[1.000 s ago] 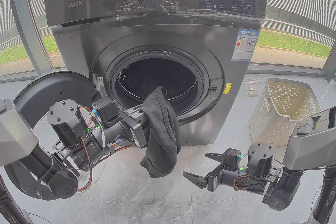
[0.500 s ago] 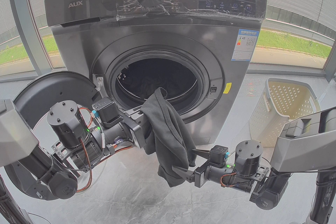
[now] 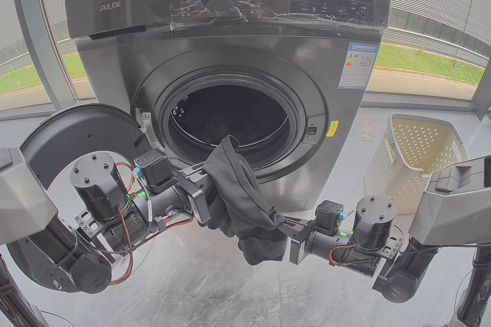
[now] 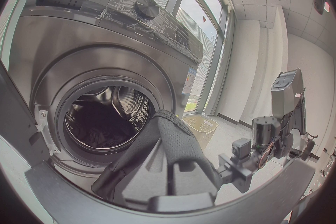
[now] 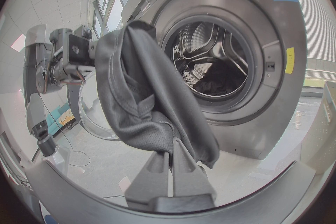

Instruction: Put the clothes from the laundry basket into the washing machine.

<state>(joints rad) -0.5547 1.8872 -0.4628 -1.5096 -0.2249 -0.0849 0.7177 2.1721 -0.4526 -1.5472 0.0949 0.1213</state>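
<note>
Nearest, clamped in the right claw [image 3: 280, 224], a lower fold of the dark garment [image 3: 240, 190]. Higher and left of that claw, the garment's top gripped tight by the left claw [image 3: 207, 174]. Beyond both, the washing machine [image 3: 317, 67], door open; farther right, the laundry basket [image 3: 409, 159].

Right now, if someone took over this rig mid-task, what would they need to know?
Left end effector shut on the dark garment's upper end, just before the washing machine opening.
Right end effector shut on its lower fold.
Done: door open; dark clothes still in the drum.
Laundry basket on the floor at the machine's right; no clothes visible in it.
Left: put this garment into the laundry basket, release both.
</note>
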